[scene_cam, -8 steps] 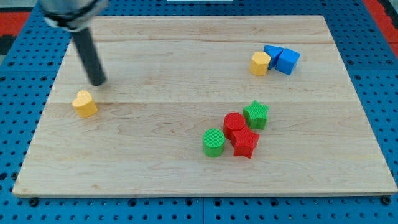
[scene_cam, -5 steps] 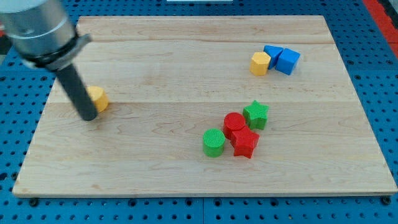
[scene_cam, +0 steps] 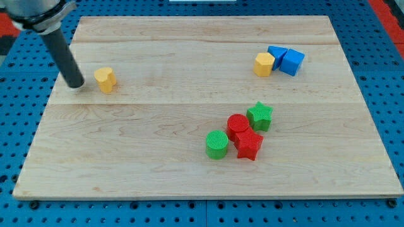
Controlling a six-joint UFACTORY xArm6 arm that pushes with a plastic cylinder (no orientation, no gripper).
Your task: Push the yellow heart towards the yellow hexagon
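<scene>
The yellow heart (scene_cam: 105, 79) lies on the wooden board (scene_cam: 189, 170) at the view's upper left. My tip (scene_cam: 76, 84) rests on the board just left of the heart, a small gap apart from it. The dark rod rises from the tip towards the view's top left corner. The yellow hexagon (scene_cam: 264, 64) sits far off at the view's upper right, touching two blue blocks.
Two blue blocks (scene_cam: 285, 60) stand right of the yellow hexagon. A cluster sits at the lower middle: a green cylinder (scene_cam: 217, 144), a red cylinder (scene_cam: 238, 125), a red star-like block (scene_cam: 249, 145) and a green star (scene_cam: 259, 116).
The yellow heart has moved up and to the right. My tip swung down to the heart's left, then moved up to sit left of it.
</scene>
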